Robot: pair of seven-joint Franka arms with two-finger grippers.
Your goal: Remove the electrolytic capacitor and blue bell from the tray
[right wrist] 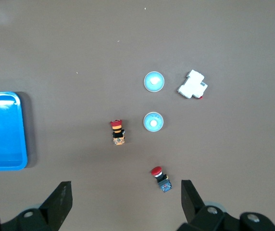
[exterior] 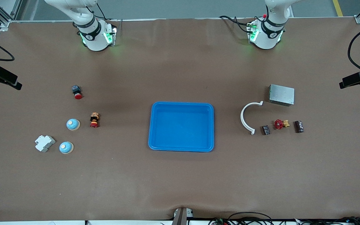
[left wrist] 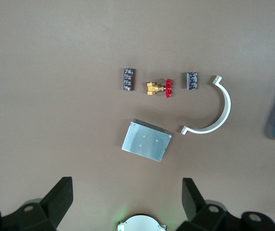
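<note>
Two dark capacitors (exterior: 265, 130) (exterior: 298, 126) lie toward the left arm's end of the table, either side of a red-handled brass valve (exterior: 280, 124). They also show in the left wrist view (left wrist: 192, 80) (left wrist: 128, 79). Two pale blue bells (exterior: 73, 124) (exterior: 66, 147) sit toward the right arm's end and show in the right wrist view (right wrist: 153, 121) (right wrist: 154, 81). A blue tray (exterior: 182, 126) lies empty in the middle. Both grippers are at the side edges of the front view. The left gripper (left wrist: 126, 199) and right gripper (right wrist: 125, 202) hang open and empty, high over bare table near their bases.
A metal box (exterior: 281, 94) and a white curved bracket (exterior: 245, 118) lie beside the capacitors. A white breaker (exterior: 44, 143), a red button on a yellow body (exterior: 94, 120) and a red button on a dark body (exterior: 77, 91) lie around the bells.
</note>
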